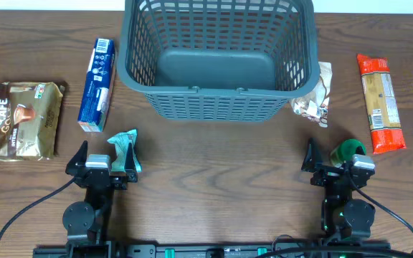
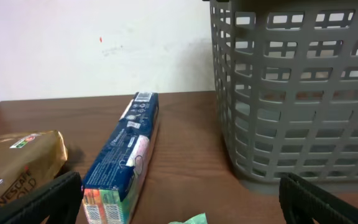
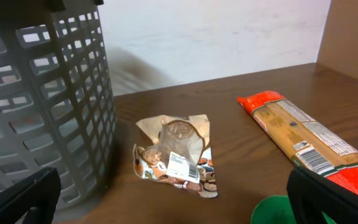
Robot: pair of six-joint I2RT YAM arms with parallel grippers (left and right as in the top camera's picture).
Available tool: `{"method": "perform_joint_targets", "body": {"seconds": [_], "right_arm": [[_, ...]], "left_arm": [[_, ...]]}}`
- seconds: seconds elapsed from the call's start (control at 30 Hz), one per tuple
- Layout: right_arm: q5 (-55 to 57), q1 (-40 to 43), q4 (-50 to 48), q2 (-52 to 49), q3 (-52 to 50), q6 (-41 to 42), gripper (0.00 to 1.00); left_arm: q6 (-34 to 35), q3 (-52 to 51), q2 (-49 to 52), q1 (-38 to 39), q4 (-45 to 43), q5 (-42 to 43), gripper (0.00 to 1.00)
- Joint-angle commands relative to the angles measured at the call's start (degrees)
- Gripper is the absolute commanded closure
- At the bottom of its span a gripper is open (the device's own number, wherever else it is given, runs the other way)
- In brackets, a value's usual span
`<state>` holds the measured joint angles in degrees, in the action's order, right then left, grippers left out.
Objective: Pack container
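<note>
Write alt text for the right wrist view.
Grey slatted basket fills the left; beside it on the table lies a crumpled snack packet, with a long orange-ended packet at right. The right gripper is open, holding nothing.

Pouch: "NESCAFÉ GOLD" (letters running sideways), by the table's left edge.
Blue box: barcode at its far end; print too small to read.
Orange packet: label unreadable.

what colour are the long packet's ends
Orange-red, on the long packet; clearest in the overhead view.
</note>
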<state>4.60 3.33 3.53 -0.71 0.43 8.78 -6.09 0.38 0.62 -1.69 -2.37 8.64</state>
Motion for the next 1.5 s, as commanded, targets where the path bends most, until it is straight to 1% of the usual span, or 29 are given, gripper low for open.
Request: {"method": "perform_joint_targets", "body": {"seconds": [0.0, 0.17, 0.27, 0.33, 0.4, 0.53, 0.63, 0.73, 0.93, 1.13, 1.3, 1.43, 1.47], "right_arm": [[0.5, 0.4, 0.2, 0.3, -0.1, 0.8, 0.01], [1.3, 0.4, 0.1, 0.3, -0.1, 1.0, 0.01], [-0.8, 0.4, 0.1, 0.3, -0.1, 6.2, 0.01], [-2.3, 0.4, 0.7, 0.3, 0.3, 7.7, 0.01], [-2.6, 0.4, 3.4, 0.3, 1.8, 7.7, 0.01], [1.2, 0.4, 12.0, -0.9, 7.8, 7.7, 0.01], [3.1, 0.4, 14.3, -4.0, 13.8, 7.6, 0.01], [3.7, 0.4, 15.8, -9.8, 22.2, 6.8, 0.01], [4.4, 0.4, 23.2, -27.6, 43.2, 5.9, 0.01], [4.4, 0.5, 38.3, -48.5, 69.1, 5.8, 0.01], [3.3, 1.5, 53.4, -66.6, 91.6, 5.7, 0.01], [2.4, 3.5, 65.2, -79.8, 105.1, 5.1, 0.01], [2.4, 3.9, 66.5, -81.5, 106.3, 4.7, 0.01]], "left_arm": [[-0.5, -0.2, -0.4, 0.2, -0.3, 0.2, 0.01], [-0.5, -0.2, -0.4, 0.2, -0.3, 0.2, 0.01], [-0.5, -0.2, -0.4, 0.2, -0.3, 0.2, 0.01], [-0.5, -0.2, -0.4, 0.2, -0.3, 0.2, 0.02], [-0.5, -0.2, -0.4, 0.2, -0.3, 0.2, 0.01], [-0.5, -0.2, -0.4, 0.2, -0.3, 0.2, 0.01], [-0.5, -0.2, -0.4, 0.2, -0.3, 0.2, 0.01], [-0.5, -0.2, -0.4, 0.2, -0.3, 0.2, 0.01], [-0.5, -0.2, -0.4, 0.2, -0.3, 0.2, 0.01], [-0.5, -0.2, -0.4, 0.2, -0.3, 0.2, 0.02], [-0.5, -0.2, -0.4, 0.2, -0.3, 0.2, 0.02], [-0.5, -0.2, -0.4, 0.2, -0.3, 0.2, 0.01], [-0.5, -0.2, -0.4, 0.2, -0.3, 0.2, 0.01]]}}
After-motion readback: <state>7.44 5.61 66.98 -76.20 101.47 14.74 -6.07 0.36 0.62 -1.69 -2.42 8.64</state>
